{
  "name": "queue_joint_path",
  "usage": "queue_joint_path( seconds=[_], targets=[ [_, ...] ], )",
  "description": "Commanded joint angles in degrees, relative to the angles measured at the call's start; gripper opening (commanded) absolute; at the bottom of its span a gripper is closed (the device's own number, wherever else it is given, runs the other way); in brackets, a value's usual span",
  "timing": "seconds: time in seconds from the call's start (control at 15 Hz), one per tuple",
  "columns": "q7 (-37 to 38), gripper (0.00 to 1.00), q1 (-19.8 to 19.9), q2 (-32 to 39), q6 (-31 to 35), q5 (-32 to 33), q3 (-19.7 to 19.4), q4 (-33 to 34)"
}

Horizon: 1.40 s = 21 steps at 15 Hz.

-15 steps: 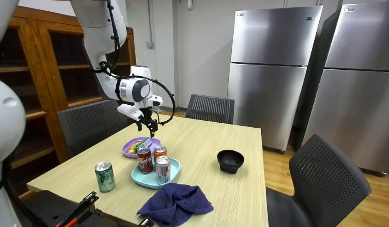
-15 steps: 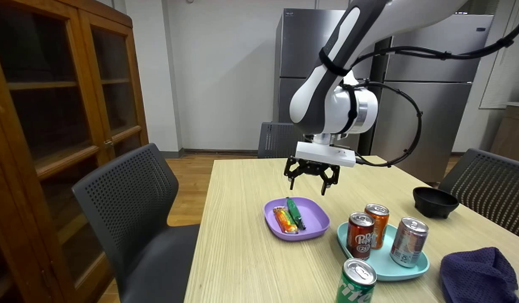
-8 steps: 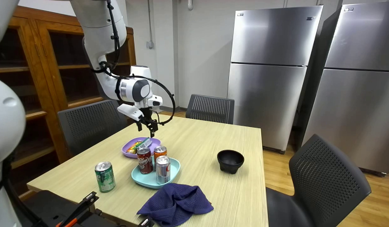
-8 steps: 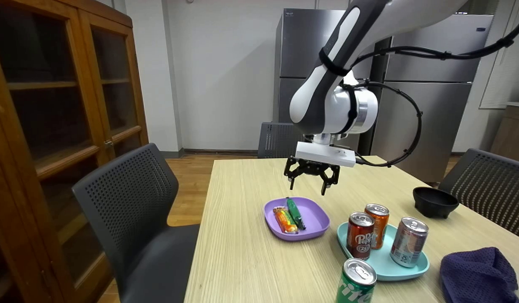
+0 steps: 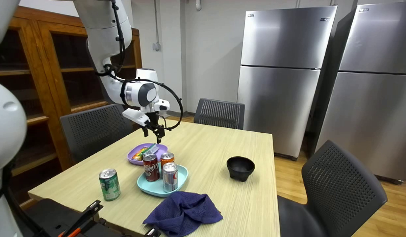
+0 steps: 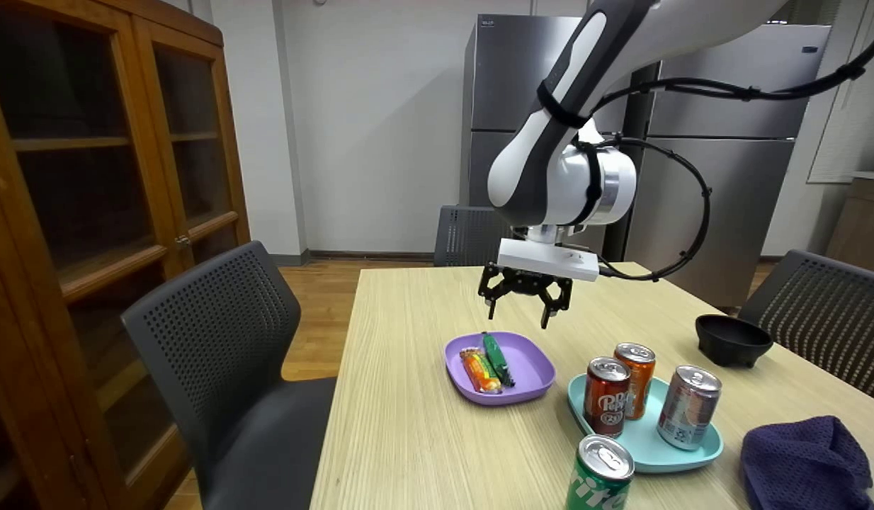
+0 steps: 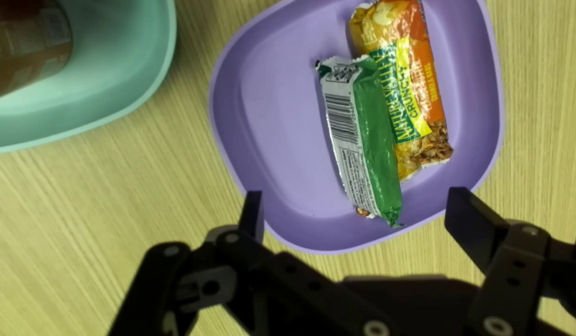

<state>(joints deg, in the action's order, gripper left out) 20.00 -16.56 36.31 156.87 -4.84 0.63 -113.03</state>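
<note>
My gripper [image 7: 354, 200] stands open with nothing between its fingers, above the far rim of a purple plate [image 7: 288, 116]. Two wrapped bars lie side by side on that plate: a green and silver one [image 7: 379, 140] and, partly under its edge, an orange and yellow granola bar [image 7: 416, 70]. In both exterior views the gripper [image 6: 518, 320] hangs over the table just behind the plate, touching neither plate nor bars. A teal plate [image 5: 147, 187] sits beside the purple one, bearing a dark red can [image 6: 607, 397], an orange can [image 6: 639, 379] and a silver can [image 6: 690, 407], all upright.
A green can [image 5: 109, 185] stands upright on the table by the teal plate. Farther over are a black bowl [image 5: 241, 168] and a crumpled dark blue cloth [image 5: 185, 212]. Dark chairs [image 6: 217, 340] surround the table; a wooden cabinet [image 6: 97, 177] and steel fridges [image 5: 282, 92] stand behind.
</note>
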Motion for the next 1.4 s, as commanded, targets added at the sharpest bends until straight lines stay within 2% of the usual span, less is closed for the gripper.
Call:
queue_joint_path(
  seconds=[0.0,0.53,0.93,1.33],
  targets=[
    [-0.1,1.00,0.2,-0.8,-0.3,0.4,0.2,-0.6],
    [3.0,1.00,-4.7,-9.5,0.2,4.4,-2.3,-7.9],
    [14.2,1.00,-10.0,-15.1,-2.9,10.6,-6.6,-14.0],
    [19.9,1.00,-9.9,-20.0,-3.0,12.3,-4.6,-21.9]
  ],
)
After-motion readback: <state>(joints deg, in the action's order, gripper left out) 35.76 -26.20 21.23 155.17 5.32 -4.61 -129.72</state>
